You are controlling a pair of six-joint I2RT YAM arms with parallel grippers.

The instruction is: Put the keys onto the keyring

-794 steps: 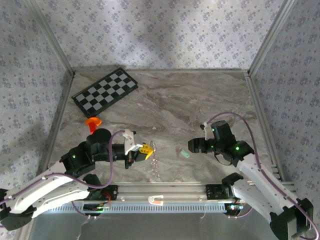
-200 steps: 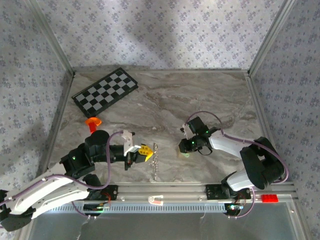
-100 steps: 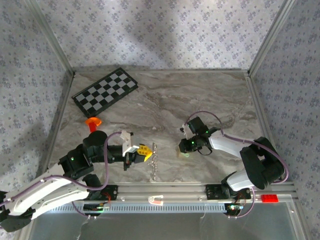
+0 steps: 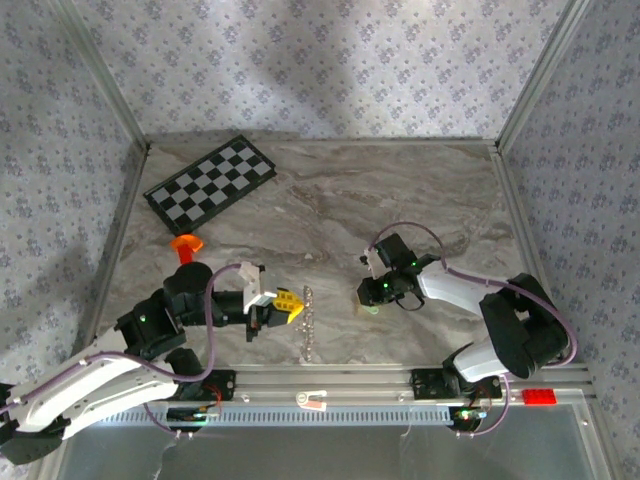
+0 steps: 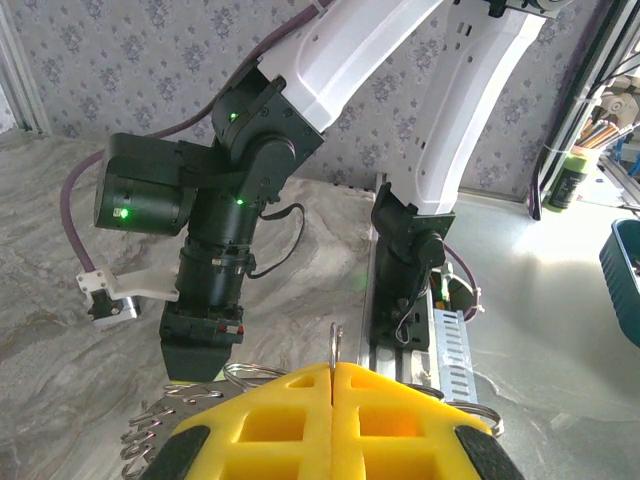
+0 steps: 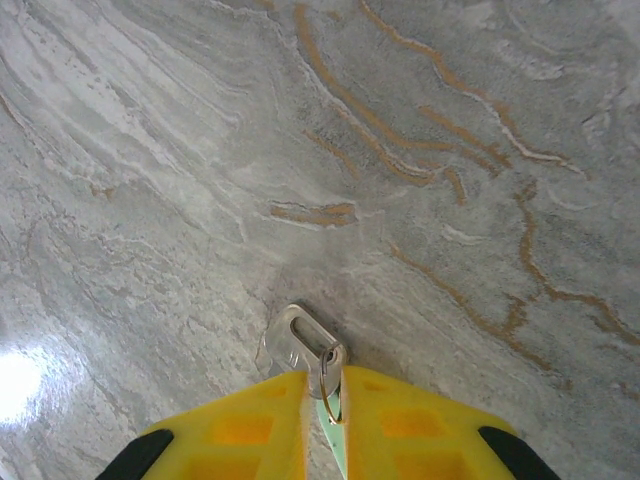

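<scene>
The keyring (image 4: 308, 322), a long silvery row of wire loops, hangs from my left gripper (image 4: 291, 306) near the table's front middle. In the left wrist view the yellow fingers (image 5: 270, 420) are shut on the ring's wire edge (image 5: 333, 342), with wire loops at lower left. My right gripper (image 4: 371, 298) slants down at the table to the right of it. Its jaws are part open around the key (image 6: 327, 412), whose mint-green head sits between the fingers, while a silver slotted metal piece (image 6: 293, 335) rests on the marble.
A black-and-white checkerboard (image 4: 210, 183) lies at the back left, an orange plastic piece (image 4: 185, 242) in front of it. An aluminium rail (image 4: 330, 385) runs along the near edge. Patterned walls enclose the table on three sides.
Four seconds ago my right gripper hung open, higher up and beside the key; it is now lower, part open around it. Over the last second almost nothing moved. The left gripper still holds the keyring.
</scene>
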